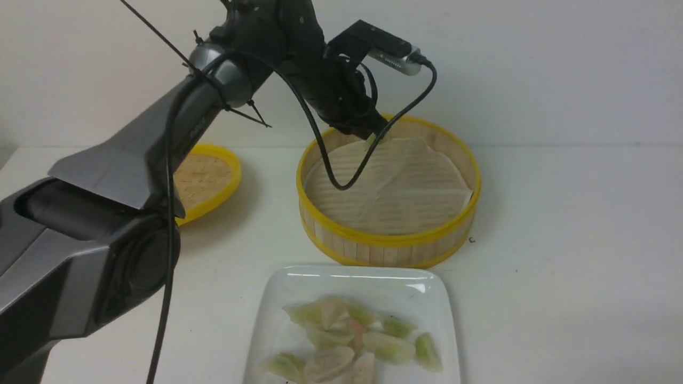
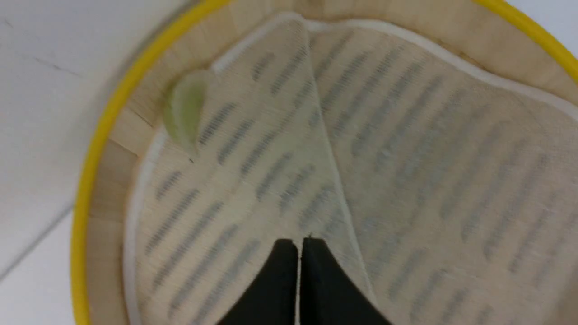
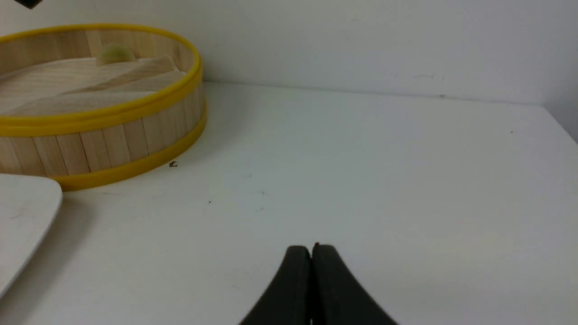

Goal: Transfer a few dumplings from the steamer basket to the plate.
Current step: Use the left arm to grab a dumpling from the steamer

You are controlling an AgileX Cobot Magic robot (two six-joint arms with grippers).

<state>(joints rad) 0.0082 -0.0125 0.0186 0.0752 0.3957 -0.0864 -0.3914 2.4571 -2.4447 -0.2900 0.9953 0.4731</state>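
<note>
The steamer basket (image 1: 384, 240) stands mid-table with a creased paper liner (image 1: 405, 186) inside. One pale green dumpling (image 2: 184, 108) lies on the liner against the basket's far wall; it also shows as a green blob, the dumpling (image 3: 115, 54). My left gripper (image 2: 300, 241) hangs over the liner, shut and holding nothing, some way from that dumpling. In the front view the left gripper (image 1: 375, 133) sits at the basket's far rim. The white plate (image 1: 320, 277) in front holds several dumplings (image 1: 347, 341). My right gripper (image 3: 311, 247) is shut and empty above bare table, right of the basket (image 3: 104, 113).
The flat yellow-rimmed woven lid (image 1: 205, 178) lies left of the basket, partly behind my left arm. A black cable (image 1: 341, 184) dangles from the left wrist into the basket. A corner of the plate (image 3: 22, 212) shows in the right wrist view. A wall backs the table.
</note>
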